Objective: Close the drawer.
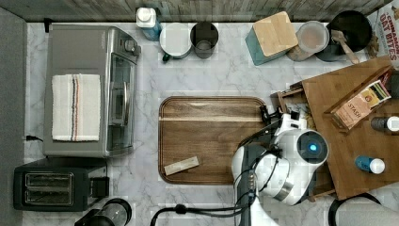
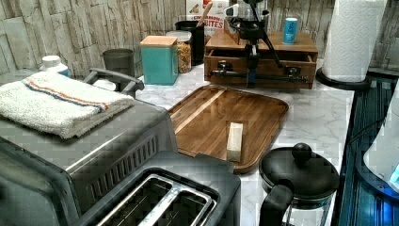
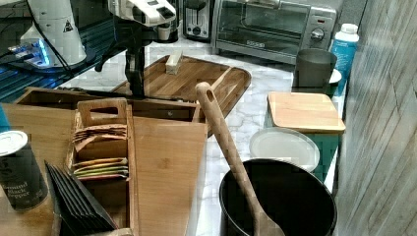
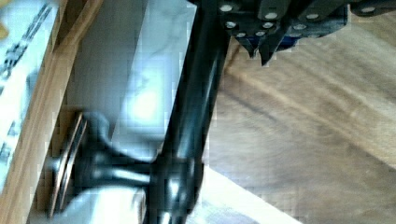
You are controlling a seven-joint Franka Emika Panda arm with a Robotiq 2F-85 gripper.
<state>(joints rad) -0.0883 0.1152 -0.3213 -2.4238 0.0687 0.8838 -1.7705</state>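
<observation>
The gripper (image 2: 252,75) sits at the drawer (image 2: 259,66) handle; its fingers are nearly closed.

Kitchen counter backdrop, white marble under a wood-plank wall.

Running grey-veined across the whole work area, marble countertop (image 1: 216,75); taking a soft even light with a pale glare between the appliances. Backing the counter, weathered grey-brown plank wall (image 2: 70,28), boards standing upright, also closing off the right view's right (image 3: 383,123). Edging the top view's left, plain grey panel (image 1: 10,117). Dropping away at the left view's right, dark slatted surface (image 2: 362,141) catching a blue glow. Lining the wall side: toaster oven (image 1: 89,89), teal canister with wooden lid (image 2: 160,59), paper towel roll (image 2: 353,37).
</observation>
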